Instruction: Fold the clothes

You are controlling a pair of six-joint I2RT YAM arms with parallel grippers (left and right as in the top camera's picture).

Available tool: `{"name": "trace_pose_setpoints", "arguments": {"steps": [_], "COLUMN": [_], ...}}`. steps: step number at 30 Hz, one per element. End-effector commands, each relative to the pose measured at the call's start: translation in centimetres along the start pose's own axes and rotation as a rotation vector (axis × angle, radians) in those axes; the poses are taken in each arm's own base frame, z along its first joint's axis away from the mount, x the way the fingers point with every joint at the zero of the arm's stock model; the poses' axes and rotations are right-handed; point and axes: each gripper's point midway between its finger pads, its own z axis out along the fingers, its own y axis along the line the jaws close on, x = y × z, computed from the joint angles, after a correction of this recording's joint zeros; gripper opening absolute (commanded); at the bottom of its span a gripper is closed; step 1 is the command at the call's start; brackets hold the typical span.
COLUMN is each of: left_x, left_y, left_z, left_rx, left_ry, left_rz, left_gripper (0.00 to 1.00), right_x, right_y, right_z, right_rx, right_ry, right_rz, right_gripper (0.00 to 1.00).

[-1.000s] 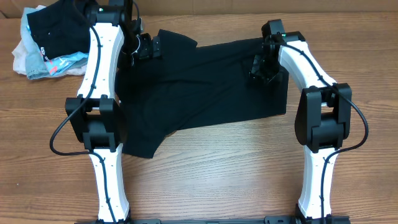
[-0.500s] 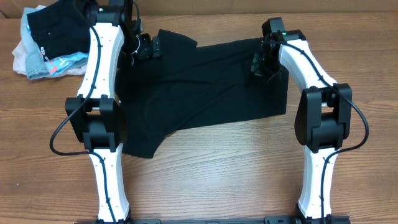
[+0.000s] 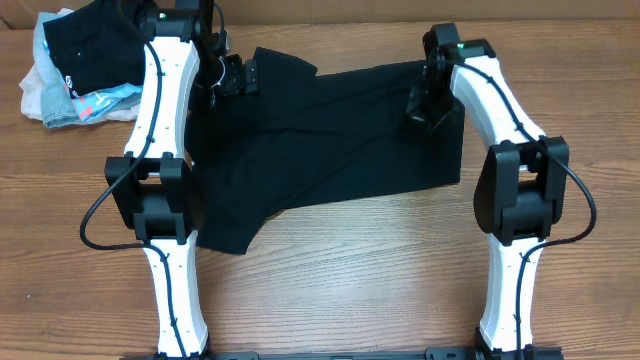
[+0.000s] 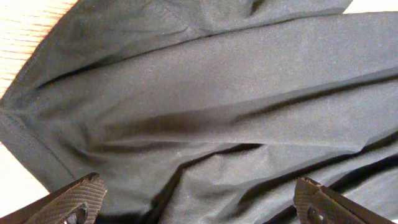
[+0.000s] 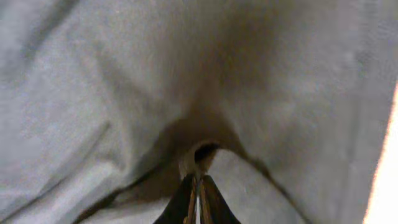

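Note:
The clothes (image 3: 330, 140), a black T-shirt, lie spread and wrinkled across the far half of the table. My left gripper (image 3: 232, 78) hovers over the shirt's upper left part, near a sleeve. In the left wrist view it (image 4: 198, 190) stands wide open, with creased black fabric (image 4: 205, 93) below and nothing between the fingers. My right gripper (image 3: 420, 108) is at the shirt's upper right part. In the right wrist view it (image 5: 198, 180) is shut, and a small raised fold of the shirt (image 5: 124, 93) is pinched at its tips.
A heap of other garments (image 3: 70, 70), light blue and pale pink with a dark piece on top, lies at the far left corner. Bare wooden table (image 3: 350, 270) stretches in front of the shirt, between the two arm bases.
My right gripper has closed on a fold of the shirt and shifted slightly right. The left gripper has stayed open and still.

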Motion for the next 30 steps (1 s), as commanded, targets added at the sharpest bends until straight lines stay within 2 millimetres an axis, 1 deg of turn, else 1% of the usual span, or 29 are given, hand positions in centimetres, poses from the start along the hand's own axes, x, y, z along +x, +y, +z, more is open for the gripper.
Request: {"name": "trace_pose_setpoints", "arguments": {"steps": [1, 5, 10, 12, 14, 17, 19, 23, 26, 30], "left_x": [0.1, 0.5, 0.6, 0.7, 0.8, 1.1, 1.1, 1.2, 1.4, 1.8], "left_y": [-0.3, -0.2, 0.8, 0.8, 0.8, 0.9, 0.9, 0.9, 1.0, 1.0], "left_z": [-0.3, -0.3, -0.3, -0.3, -0.3, -0.4, -0.4, -0.4, -0.4, -0.4], "left_rx": [-0.004, -0.009, -0.062, -0.063, -0.065, -0.067, -0.067, -0.067, -0.070, -0.073], "left_ry": [-0.003, 0.016, 0.015, 0.021, 0.026, 0.036, 0.038, 0.039, 0.049, 0.064], "left_rz": [0.032, 0.051, 0.051, 0.050, 0.050, 0.048, 0.048, 0.047, 0.046, 0.051], "left_gripper": [1.00, 1.00, 1.00, 1.00, 1.00, 1.00, 1.00, 1.00, 1.00, 1.00], "right_x": [-1.1, 0.1, 2.1, 2.9, 3.5, 4.6, 4.8, 6.1, 8.1, 11.5], "right_y": [0.1, -1.9, -5.4, -6.5, -7.0, -8.6, -9.0, -8.9, -9.3, -10.4], "right_z": [-3.8, -5.6, -7.9, -8.8, -9.3, -10.4, -10.7, -9.9, -8.7, -7.6], "right_rx": [0.012, 0.104, 0.245, 0.278, 0.293, 0.364, 0.379, 0.367, 0.394, 0.449], "right_ry": [-0.074, -0.060, -0.033, -0.016, -0.001, 0.021, 0.018, 0.075, 0.147, 0.236], "right_rz": [0.013, 0.072, 0.184, 0.210, 0.214, 0.223, 0.221, 0.203, 0.192, 0.186], "right_gripper": [0.04, 0.04, 0.04, 0.04, 0.04, 0.04, 0.04, 0.04, 0.04, 0.04]}}
